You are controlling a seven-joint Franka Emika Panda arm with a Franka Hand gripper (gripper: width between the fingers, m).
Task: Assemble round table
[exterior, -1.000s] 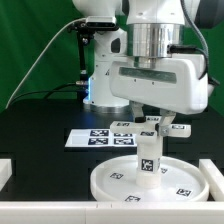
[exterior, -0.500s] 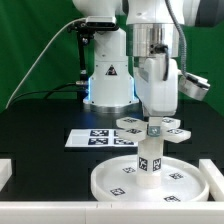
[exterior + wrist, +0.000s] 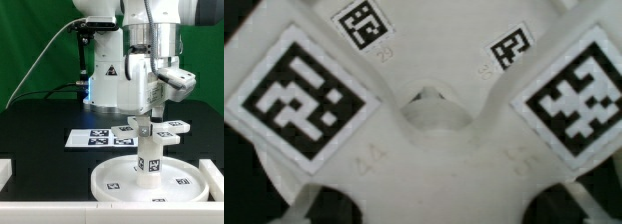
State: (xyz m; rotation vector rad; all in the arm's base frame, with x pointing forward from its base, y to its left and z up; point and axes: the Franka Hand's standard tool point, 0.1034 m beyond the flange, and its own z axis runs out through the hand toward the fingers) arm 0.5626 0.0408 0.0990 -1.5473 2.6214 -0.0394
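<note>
A: Where is the round table sitting?

B: The round disc (image 3: 150, 180) is lying on the black worktop (image 3: 40, 130), with the leg (image 3: 150, 158) standing upright at its centre.

A: And the tool (image 3: 147, 128)?

B: It is clenching the lobed foot (image 3: 160, 128) on top of the leg. The marker board (image 3: 95, 138) is lying just behind.

tabletop (image 3: 40, 125): black | near front edge: wide round disc (image 3: 120, 182), flat | behind it, toward centre: marker board (image 3: 95, 138), flat, just apart from disc
</note>
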